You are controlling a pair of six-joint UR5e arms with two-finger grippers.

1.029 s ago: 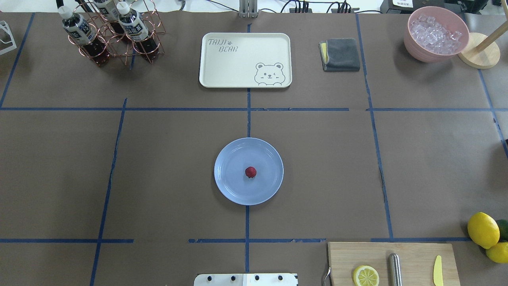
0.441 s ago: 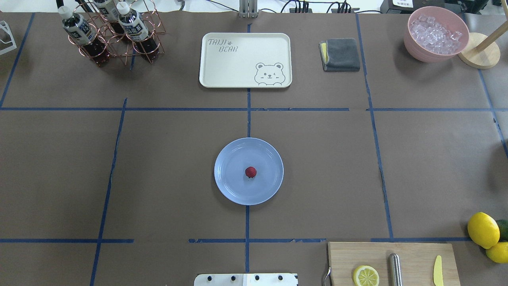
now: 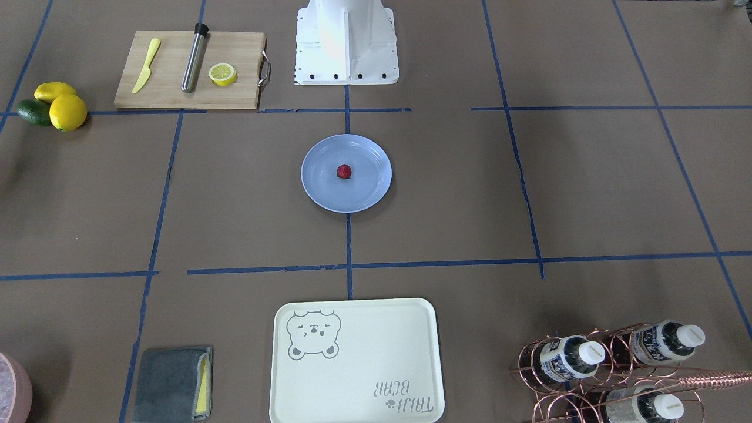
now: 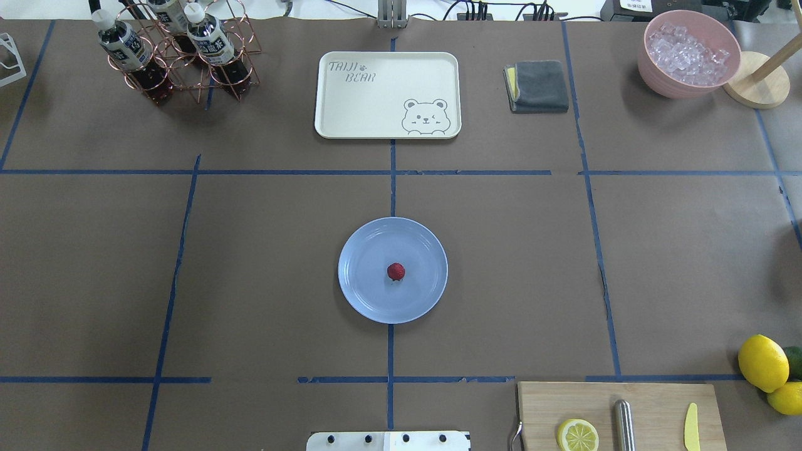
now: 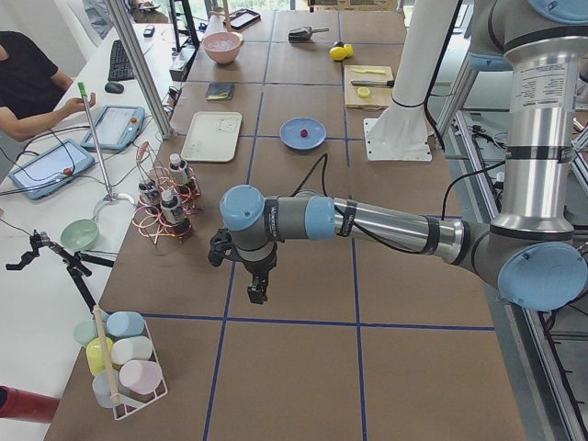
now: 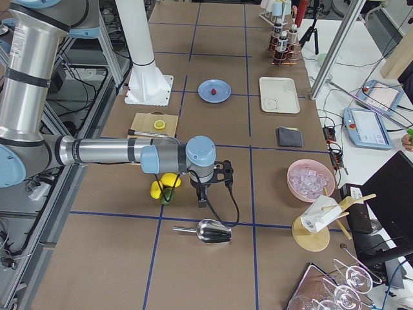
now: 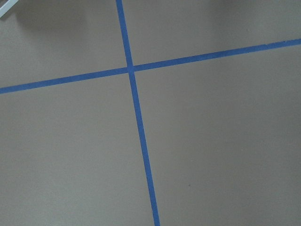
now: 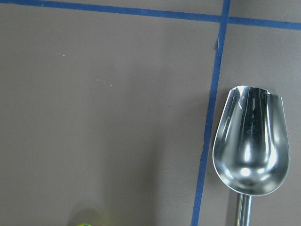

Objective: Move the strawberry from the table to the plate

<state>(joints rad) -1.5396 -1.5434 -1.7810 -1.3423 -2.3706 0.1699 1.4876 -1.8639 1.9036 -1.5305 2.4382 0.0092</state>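
Note:
The small dark-red strawberry (image 4: 395, 271) (image 3: 344, 171) rests near the middle of the pale blue plate (image 4: 363, 250) (image 3: 320, 185) on the brown table (image 4: 250, 263). Neither arm appears in the overhead or front-facing views. My left gripper (image 5: 258, 292) shows only in the exterior left view, hanging over bare table far from the plate (image 5: 292, 127). My right gripper (image 6: 202, 201) shows best in the exterior right view, near the lemons and a metal scoop (image 6: 210, 230). I cannot tell whether either gripper is open or shut.
A cream bear tray (image 4: 387, 94), grey cloth (image 4: 537, 86), ice bowl (image 4: 689, 53) and bottle rack (image 4: 182, 50) line the far side. A cutting board (image 4: 651, 404) and lemons (image 4: 762, 362) sit near right. The scoop (image 8: 250, 141) lies under the right wrist.

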